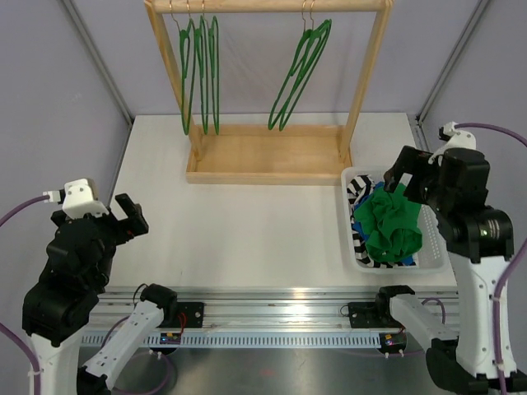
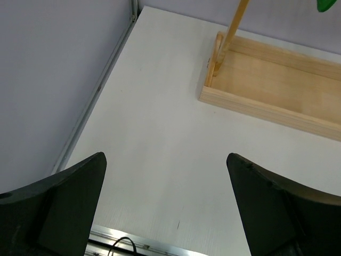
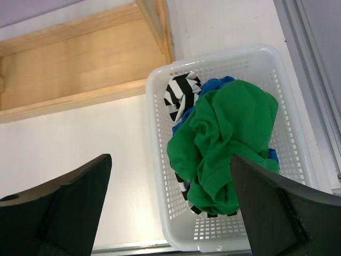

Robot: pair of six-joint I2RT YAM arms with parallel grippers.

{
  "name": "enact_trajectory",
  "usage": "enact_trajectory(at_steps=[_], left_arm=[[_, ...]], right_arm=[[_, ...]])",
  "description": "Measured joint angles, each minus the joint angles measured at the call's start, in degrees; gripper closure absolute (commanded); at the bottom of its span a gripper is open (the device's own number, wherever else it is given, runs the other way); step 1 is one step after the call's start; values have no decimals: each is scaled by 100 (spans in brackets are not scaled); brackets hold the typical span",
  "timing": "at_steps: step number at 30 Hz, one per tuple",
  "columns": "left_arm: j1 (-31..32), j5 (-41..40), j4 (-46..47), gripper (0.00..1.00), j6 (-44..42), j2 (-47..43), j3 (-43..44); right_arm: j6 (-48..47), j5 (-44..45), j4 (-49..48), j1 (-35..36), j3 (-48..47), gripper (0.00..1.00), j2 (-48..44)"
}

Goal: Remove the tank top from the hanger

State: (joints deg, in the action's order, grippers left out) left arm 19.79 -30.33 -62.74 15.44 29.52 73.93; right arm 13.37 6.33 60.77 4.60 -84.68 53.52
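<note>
Tank top is off the hanger: a crumpled green wad in the white basket at the right side of the table, on top of the pile. Under it are a blue garment and a black-and-white striped one, both poking out on the rack side.

Right gripper hangs above the far end of the basket. The right wrist view has both fingers spread wide at the frame edges, nothing between them, and no contact with the cloth. The wad sits below and between them, inside the basket walls.

Left gripper is over the left part of the table, well apart from the basket. Its jaws are spread too, and the left wrist view shows only bare tabletop and a corner of the rack base between the fingers.

Wooden rack stands at the far middle of the table, its tray base just beside the basket's far left corner. Green hangers are on the top rail, all bare: one bunch on the left and another bunch right of centre. It looks like three and two, but they overlap, so I can't count them cleanly.
</note>
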Motion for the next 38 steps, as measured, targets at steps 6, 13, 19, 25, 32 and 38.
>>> enact_trajectory(at_steps=[6,13,19,25,32,38], left_arm=[[0,79,-551,1,-55,76,83],[0,164,-898,1,-66,-271,81],[0,308,-981,1,-109,-778,44],[0,345,-981,1,-153,-855,7],[0,393,-955,1,-173,-855,-229],[0,417,-916,1,-199,-855,-284]], right_arm=[[-243,-743,437,20,-164,0,-949],[-317,-1027,721,173,-133,0,-1945],[-354,-638,809,396,334,0,-2295],[-376,-323,798,404,490,1,-2275],[-424,-243,767,404,535,1,-2194],[-466,-247,765,466,597,1,-2009]])
